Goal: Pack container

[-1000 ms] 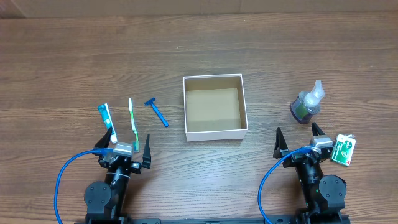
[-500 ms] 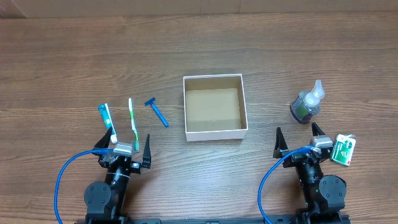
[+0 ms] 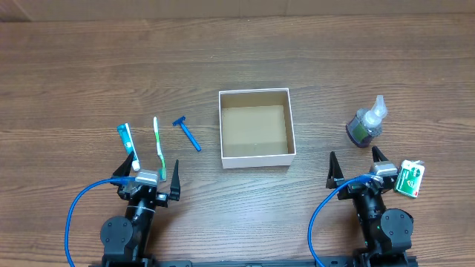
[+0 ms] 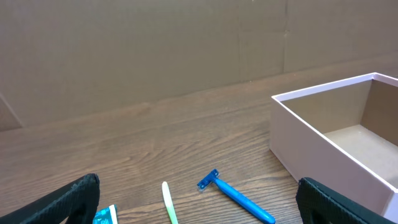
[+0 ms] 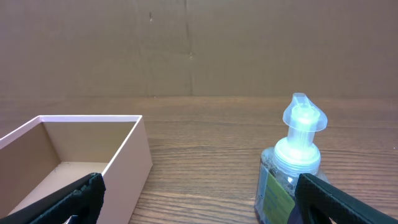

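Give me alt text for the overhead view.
An empty white box sits centred on a wooden table, with the left gripper and right gripper open at the bottom edge. Left of the box lie a blue razor, a green toothbrush and a teal item; right of it are a pump bottle and a green packet.

container (image 3: 256, 158): matt cardboard | table (image 3: 89, 81): wood grain | pump bottle (image 3: 366, 124): clear glossy plastic

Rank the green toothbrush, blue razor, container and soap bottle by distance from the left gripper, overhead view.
1. green toothbrush, directly before the left gripper
2. blue razor, slightly farther, rightward
3. container, table centre
4. soap bottle, far right
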